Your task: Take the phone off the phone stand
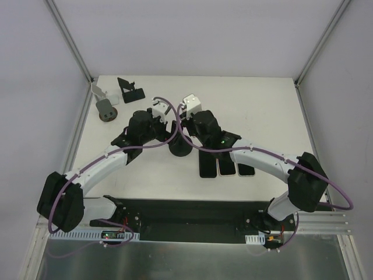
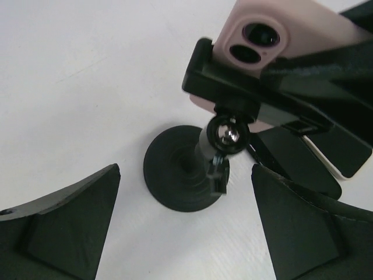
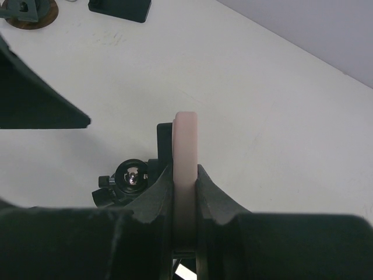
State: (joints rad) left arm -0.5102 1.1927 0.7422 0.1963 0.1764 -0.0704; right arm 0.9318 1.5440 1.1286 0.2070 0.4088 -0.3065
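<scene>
You had the one pink phone (image 3: 186, 146) seated in the clamp of the black phone stand (image 2: 180, 175) mid-table (image 1: 262, 105). Your right gripper (image 3: 185, 204) was pinched on its flat faces, and your left gripper (image 2: 185, 169) was spread wide near the stand's upper part, holding nothing. Three other phones (image 1: 226, 166) lay flat side by side nearby, and two spare stands (image 1: 129, 90) stood at the far left.
</scene>
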